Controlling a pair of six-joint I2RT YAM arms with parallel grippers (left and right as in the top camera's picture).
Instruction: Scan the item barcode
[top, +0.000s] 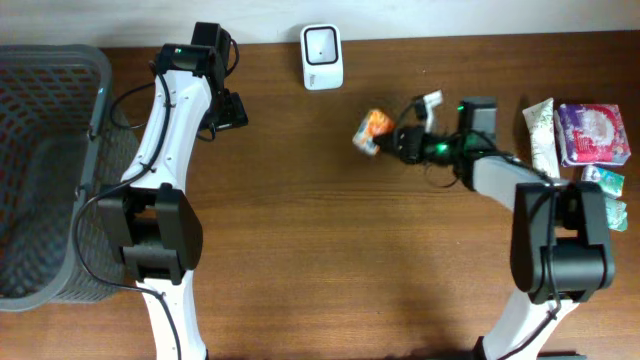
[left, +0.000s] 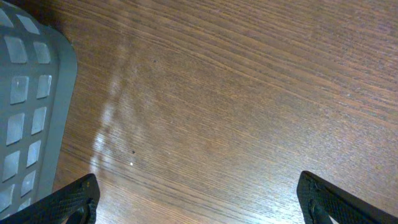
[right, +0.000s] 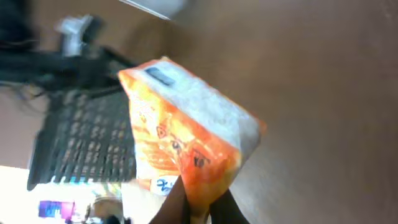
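In the right wrist view, jaws pinch the orange packet (right: 186, 124).

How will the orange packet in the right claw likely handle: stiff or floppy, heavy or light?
Probably light: the right claw holds the orange packet by one edge and it stands out without sagging. Likely soft, as its film wrapper looks puffed. It may swivel in so small a pinch.

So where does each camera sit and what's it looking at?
Overhead: above the table, looking straight down; left arm, right arm, basket, scanner show.
Left wrist: on left arm, facing down at bare wood; the open left tool peeks in.
Right wrist: on right arm, facing sideways at the orange packet its shut right tool pinches.
Shared: overhead and right wrist both see that packet.
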